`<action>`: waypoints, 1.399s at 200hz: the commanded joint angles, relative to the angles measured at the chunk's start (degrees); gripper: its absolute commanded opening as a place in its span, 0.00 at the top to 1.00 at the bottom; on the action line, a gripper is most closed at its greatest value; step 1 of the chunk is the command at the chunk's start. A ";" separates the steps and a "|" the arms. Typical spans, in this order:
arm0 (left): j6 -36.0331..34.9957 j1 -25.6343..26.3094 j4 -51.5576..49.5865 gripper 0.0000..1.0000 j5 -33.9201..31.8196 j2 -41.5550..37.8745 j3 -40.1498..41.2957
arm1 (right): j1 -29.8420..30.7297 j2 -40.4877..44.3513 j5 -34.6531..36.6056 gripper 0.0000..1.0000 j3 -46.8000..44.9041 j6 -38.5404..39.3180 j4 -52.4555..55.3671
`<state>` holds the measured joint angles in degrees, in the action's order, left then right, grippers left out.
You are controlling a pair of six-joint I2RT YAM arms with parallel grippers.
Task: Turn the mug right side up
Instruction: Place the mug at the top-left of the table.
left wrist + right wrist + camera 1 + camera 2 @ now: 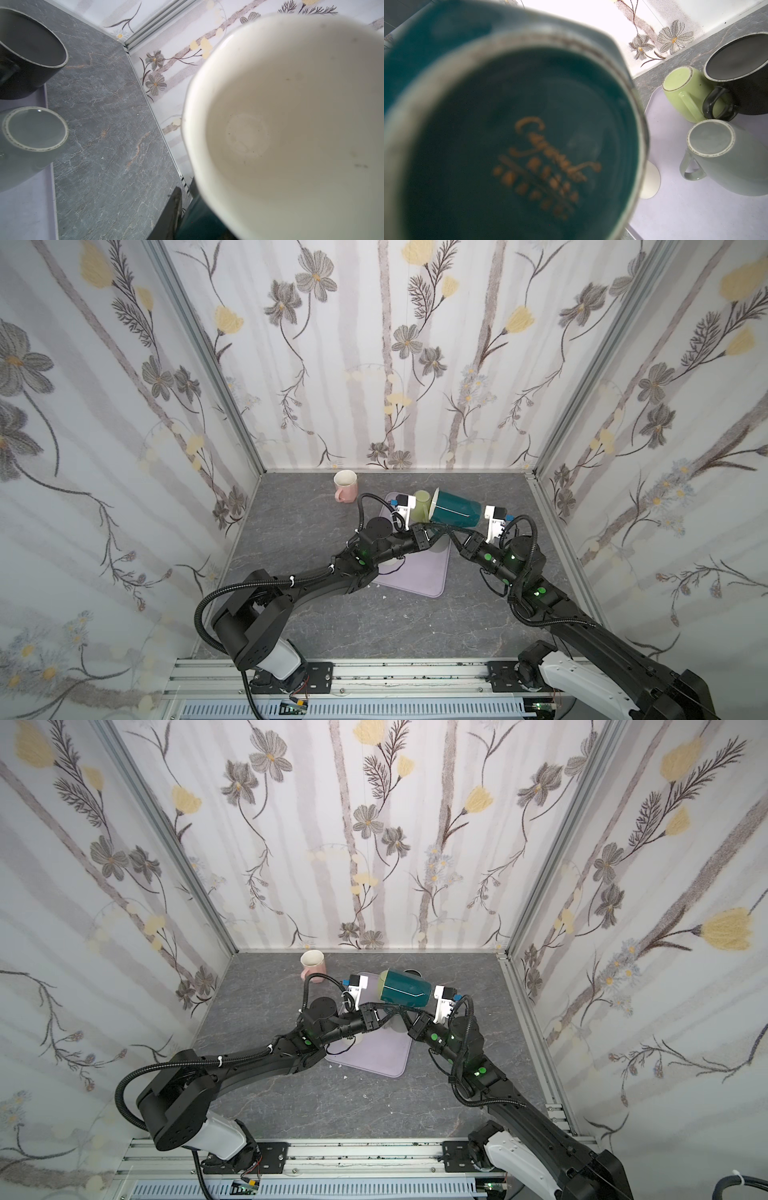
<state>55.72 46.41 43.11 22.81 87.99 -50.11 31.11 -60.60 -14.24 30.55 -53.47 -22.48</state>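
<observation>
The mug (455, 510), teal with a white inside, hangs on its side in the air above the far end of the tray (419, 580). Its mouth points toward the left arm and its base toward the right arm. The right gripper (454, 536) sits under the mug at the base end, jaws pinched tight and holding it, though the exact contact is hidden. Its wrist view is filled by the base and its gold lettering. The left gripper (432, 527) sits at the mouth end. Its wrist view shows one finger (174, 209) just beside the outer wall, near the rim, but I cannot tell whether it is clamped. At the tray's far end, a green mug (683, 91) and a grey mug (724, 158) stand upside down, and a black cup (741, 83) stands upside down too. A pink mug (345, 486) stands upright on the table (316, 531), off the tray's far left corner.
</observation>
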 commanded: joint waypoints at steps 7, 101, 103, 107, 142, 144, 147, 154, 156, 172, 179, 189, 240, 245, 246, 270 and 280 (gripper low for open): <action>-2.91 -0.18 -0.13 0.72 -3.57 -0.24 -1.22 | 0.17 0.14 -2.02 0.95 0.48 1.35 -0.95; -7.60 -0.17 -4.33 0.70 -6.08 -2.42 -1.39 | 0.17 0.12 -2.16 0.95 0.54 1.27 -0.20; -7.75 -0.22 -4.52 0.70 -6.17 -2.54 -1.40 | 0.15 0.10 -2.12 0.95 0.49 1.27 -0.15; -8.01 -0.23 -4.80 0.70 -6.38 -2.72 -1.34 | 0.10 0.18 -2.11 0.95 0.47 1.27 -0.15; -9.64 -0.19 -5.62 0.69 -7.53 -3.87 -0.94 | 0.17 -0.12 -2.21 0.95 0.66 1.13 0.07; -9.71 -0.23 -5.66 0.69 -7.56 -3.92 -0.91 | 0.18 -0.13 -2.20 0.95 0.66 1.10 0.02; -9.80 -0.19 -5.67 0.69 -7.64 -3.85 -0.89 | 0.13 -0.18 -2.20 0.95 0.71 1.09 0.06; -9.97 -0.19 -5.76 0.68 -7.77 -3.90 -0.83 | 0.18 -0.25 -2.23 0.95 0.77 1.01 0.07; -10.05 -0.23 -5.76 0.68 -7.78 -3.92 -0.81 | 0.18 -0.23 -2.23 0.95 0.75 1.00 0.16; -10.63 -0.19 -5.80 0.68 -7.87 -4.05 -0.73 | 0.17 -0.51 -2.41 0.95 1.05 0.91 0.62; -10.85 -0.17 -5.59 0.68 -7.98 -4.04 -0.59 | 0.11 -0.66 -2.46 0.95 1.23 0.96 0.92; -11.22 -0.18 -5.31 0.68 -8.04 -4.10 -0.44 | 0.17 -0.68 -2.66 0.95 1.41 0.86 1.17; -11.87 -0.19 -3.30 0.71 -7.52 -3.86 0.28 | 0.17 -2.05 -3.63 0.94 2.12 1.00 2.18; -11.80 -0.22 -3.28 0.72 -7.60 -3.92 0.36 | 0.18 -2.21 -3.77 0.94 2.06 1.00 2.18; -11.79 -0.20 -3.20 0.72 -7.60 -3.90 0.36 | 0.18 -2.27 -3.82 0.94 2.11 1.00 2.18; -11.78 -0.20 -2.18 0.78 -7.80 -3.94 0.80 | 0.11 -2.94 -4.30 0.94 2.19 1.00 2.09; -11.78 -0.23 -2.13 0.80 -7.85 -3.96 0.89 | 0.16 -3.03 -4.39 0.94 2.15 1.00 2.09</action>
<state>43.72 46.39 34.61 17.87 84.38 -49.23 31.18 -63.20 -15.27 32.34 -53.52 -19.33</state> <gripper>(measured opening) 0.226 0.128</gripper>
